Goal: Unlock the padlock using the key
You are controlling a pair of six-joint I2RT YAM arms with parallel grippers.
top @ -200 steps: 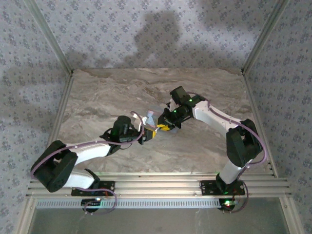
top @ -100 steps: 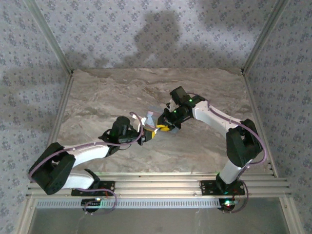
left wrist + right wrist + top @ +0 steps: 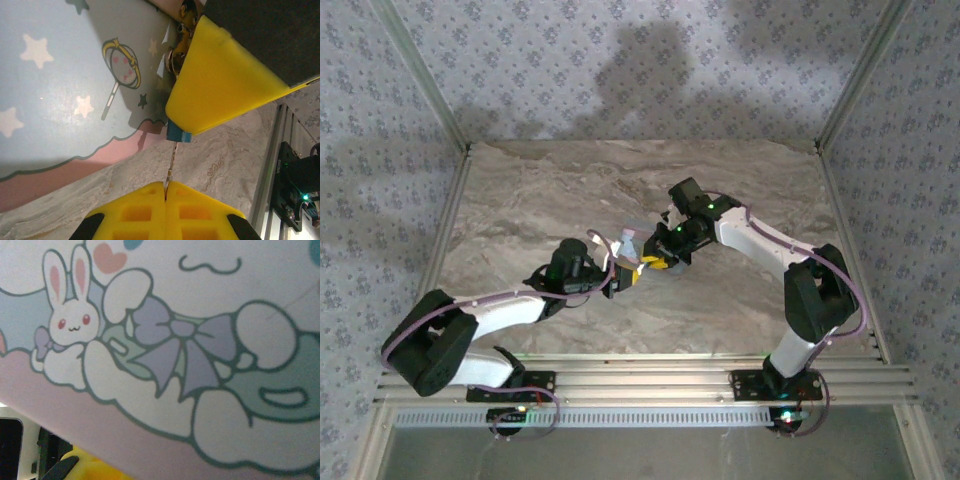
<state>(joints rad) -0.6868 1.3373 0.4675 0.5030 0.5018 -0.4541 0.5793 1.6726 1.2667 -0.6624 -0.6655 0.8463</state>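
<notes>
Left gripper (image 3: 166,186) is pinched tight on the thin key (image 3: 171,160), whose tip meets the blue padlock (image 3: 178,134) beside the tin (image 3: 60,75). Right gripper (image 3: 658,262) sits over the padlock, hiding most of it; can't tell its jaw gap.

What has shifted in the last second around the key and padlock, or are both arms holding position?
Nothing visible at the working end. The left arm's elbow sagged slightly toward the near edge, then came partly back. The left gripper stays with jaws shut on the key, its tip at the small blue padlock; the right gripper and the tin have not moved.
</notes>
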